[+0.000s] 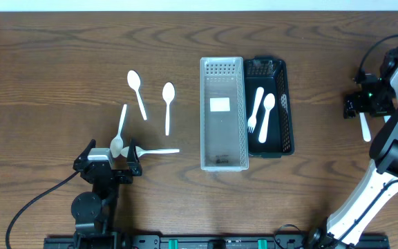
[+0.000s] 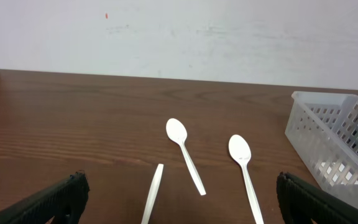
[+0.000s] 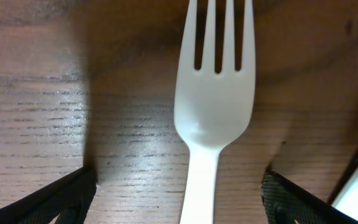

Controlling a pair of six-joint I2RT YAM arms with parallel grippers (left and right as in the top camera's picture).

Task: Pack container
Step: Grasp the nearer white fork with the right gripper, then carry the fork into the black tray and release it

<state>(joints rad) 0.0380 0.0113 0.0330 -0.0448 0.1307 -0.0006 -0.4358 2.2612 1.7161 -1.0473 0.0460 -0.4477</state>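
Observation:
A clear white basket (image 1: 221, 114) stands mid-table, with a black tray (image 1: 287, 104) against its right side. The tray holds a white fork (image 1: 255, 111) and a white spoon (image 1: 267, 114). Three white spoons lie to the left (image 1: 137, 90) (image 1: 168, 104) (image 1: 121, 128), and another white utensil (image 1: 156, 151) lies beside them. My left gripper (image 1: 110, 155) is open and empty just in front of them. Two of the spoons (image 2: 182, 149) (image 2: 244, 165) and a handle (image 2: 153, 196) show in the left wrist view ahead of the jaws (image 2: 179, 202). My right gripper (image 1: 362, 104) is open, low over the table at the far right, straddling a white fork (image 3: 213, 106) that lies flat.
The basket's perforated wall (image 2: 334, 137) is at the right of the left wrist view. The right arm's white links (image 1: 392, 149) run down the right side. A black cable (image 1: 33, 200) trails from the left arm at the front left.

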